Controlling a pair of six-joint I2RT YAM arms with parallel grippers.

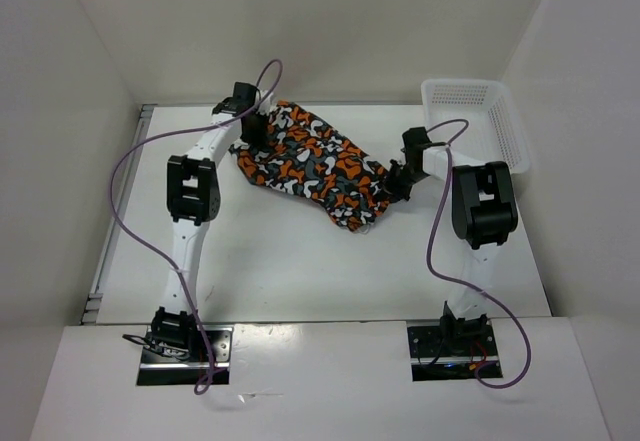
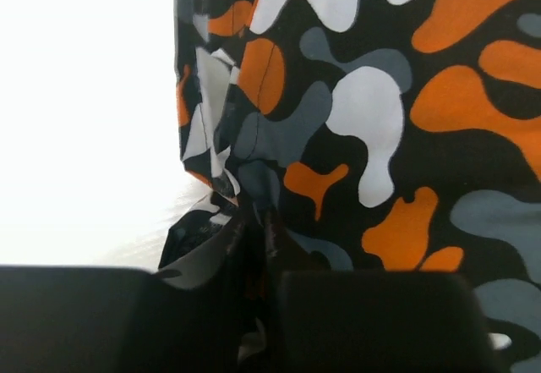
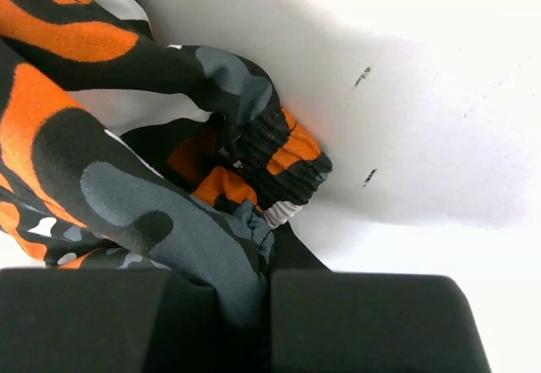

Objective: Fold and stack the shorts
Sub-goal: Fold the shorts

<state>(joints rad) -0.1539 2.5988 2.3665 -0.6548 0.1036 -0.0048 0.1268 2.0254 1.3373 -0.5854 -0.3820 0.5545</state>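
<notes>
Nearest lens: left gripper (image 2: 260, 278), jaws pressed onto a bunched edge fold of the shorts (image 1: 315, 166) at their far-left corner. The right gripper (image 3: 269, 273) is likewise clamped on cloth, just beside the ribbed elastic band at the near-right end. The shorts lie spread diagonally on the worktop (image 1: 300, 261), between the two arms. Opposite ends are pinched, probably so the cloth lifts evenly for folding over. The white mesh basket (image 1: 480, 111) sits far right, apart from the cloth. Fold not yet made.
</notes>
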